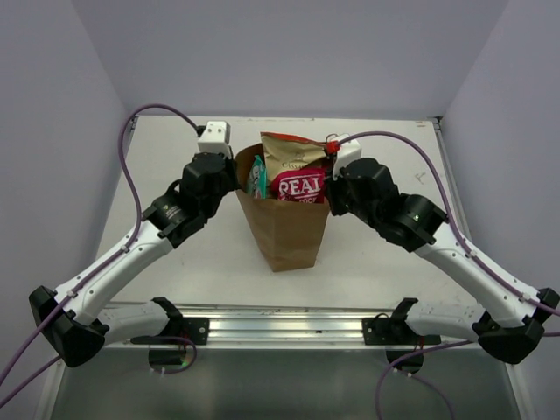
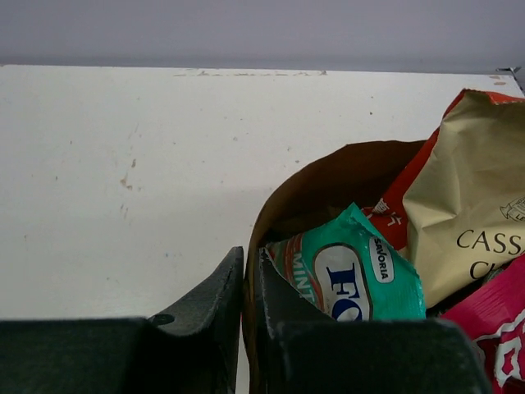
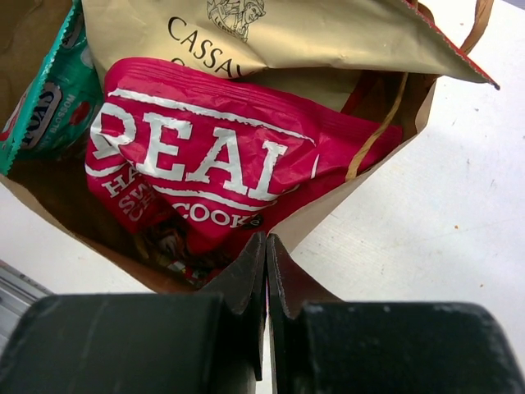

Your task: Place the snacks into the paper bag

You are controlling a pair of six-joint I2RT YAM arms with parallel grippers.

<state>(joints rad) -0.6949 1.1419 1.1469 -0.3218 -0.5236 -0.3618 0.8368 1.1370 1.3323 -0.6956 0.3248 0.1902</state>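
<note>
Where everything stands, surface (image 1: 175, 262): white and scuffed, with both arm bases at its near edge.
Left arm (image 1: 131, 254): reaches from the near left corner toward the middle of the surface, its wrist against the bag's left side.
Right arm (image 1: 464, 258): reaches from the near right corner, its wrist against the bag's right side.
Paper bag (image 1: 284, 232): brown kraft, upright and open-mouthed, about midway between the left and right edges and somewhat nearer the near edge than the far one.
Tan packet (image 1: 293, 156): the biggest snack, with a red-orange edge and lettering that begins "CASSA". It stands in the bag on its far side and sticks out well above the rim.
Pink-red packet (image 1: 300, 185): lettered "REAL". It sits inside the bag, in front of the tan packet and touching it, its top about level with the rim.
Teal-green packet (image 1: 259, 178): tucked inside along the bag's left wall, its top corner just above the rim.
Left pincer (image 2: 250, 263): clenched on the bag's left rim, a strip of brown paper showing between its fingers.
Right pincer (image 3: 267, 242): clenched, with its tips at the bag's right rim. Whether paper is pinched between them I cannot tell.
Handle (image 3: 377, 131): a thin twisted paper loop hanging inside the bag beside the pink-red packet.
</note>
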